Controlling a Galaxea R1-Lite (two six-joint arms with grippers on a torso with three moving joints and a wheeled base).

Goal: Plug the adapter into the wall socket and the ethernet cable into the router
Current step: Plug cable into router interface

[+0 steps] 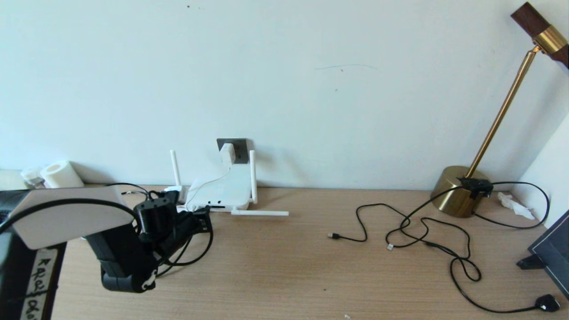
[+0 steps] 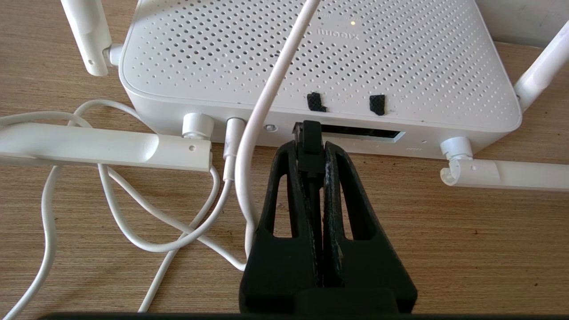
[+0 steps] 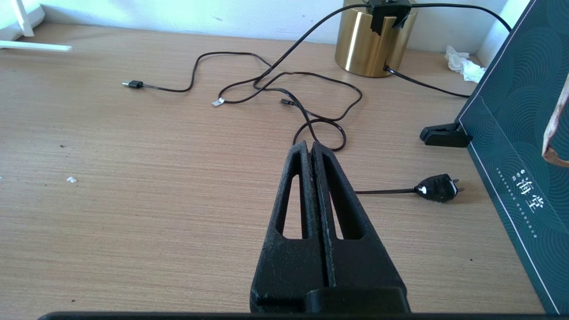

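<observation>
The white router point(image 1: 222, 191) lies by the wall, and its port edge faces my left gripper point(image 1: 202, 221). In the left wrist view that gripper point(image 2: 310, 151) is shut on the ethernet cable's black connector point(image 2: 310, 133). The connector's tip sits at the left end of the dark port slot point(image 2: 364, 132); how far in it goes is hidden. The black ethernet cable point(image 1: 200, 253) loops back under the arm. Above the router, the white adapter point(image 1: 227, 154) sits in the dark grey wall socket point(image 1: 241, 146). Its thin white cord point(image 2: 266, 98) drapes over the router point(image 2: 320, 58). My right gripper point(image 3: 310, 146) hangs shut and empty over bare table.
A brass lamp base point(image 1: 458, 191) stands at the back right. Thin black lamp cords point(image 1: 426, 231) trail across the table to a black plug point(image 1: 547, 303). A dark green box point(image 3: 515, 133) leans at the right edge. Two router antennas lie flat. A white roll point(image 1: 60, 174) sits far left.
</observation>
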